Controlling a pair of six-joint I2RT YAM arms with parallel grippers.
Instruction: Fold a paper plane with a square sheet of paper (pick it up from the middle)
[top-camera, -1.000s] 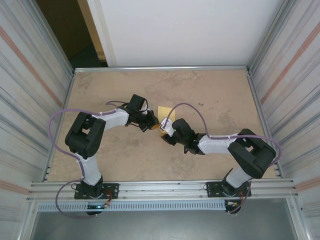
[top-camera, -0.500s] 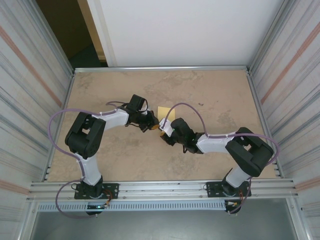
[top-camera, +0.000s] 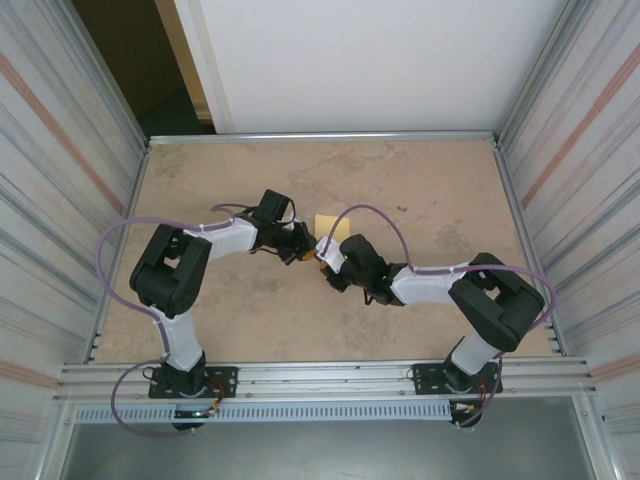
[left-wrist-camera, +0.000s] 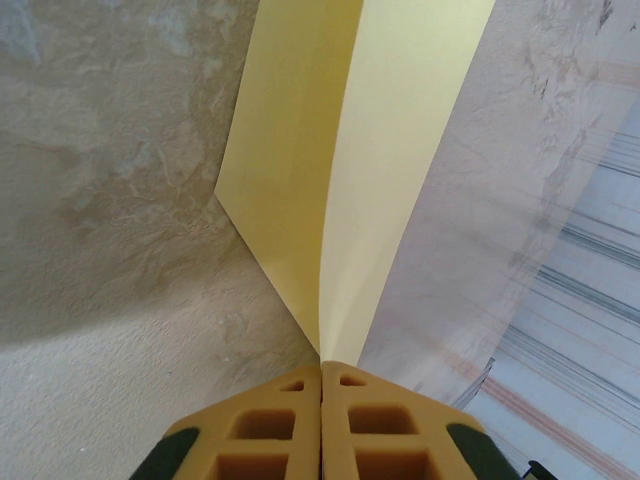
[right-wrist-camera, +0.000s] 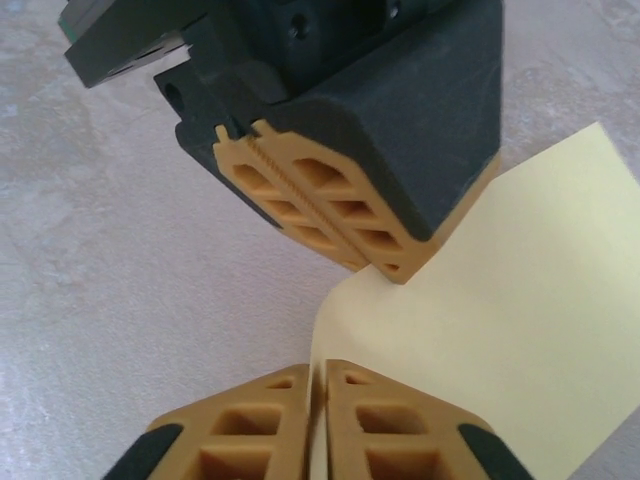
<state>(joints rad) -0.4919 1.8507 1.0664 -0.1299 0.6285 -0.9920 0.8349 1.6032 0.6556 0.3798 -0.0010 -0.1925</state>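
At mid-table (top-camera: 420, 180), my left gripper (left-wrist-camera: 321, 375) pinches the folded square sheet of paper (left-wrist-camera: 380, 150). My right gripper (right-wrist-camera: 317, 375) clamps its edge just beside.

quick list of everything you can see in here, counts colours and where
square sheet of paper: one, pale yellow, mid table, creased, pinched by both tools
table: one, mottled beige, under everything
side walls: two, whitish with grey and reddish stripes, left and right of the table
back panel: one, white, beyond the far edge
rail: one, silver, along the near edge
cables: two, purple, one looping off each arm
arms: two, white and black, reaching to mid table
left tool: one, orange fingers, shut on the paper
right tool: one, orange fingers, shut on the paper's near edge
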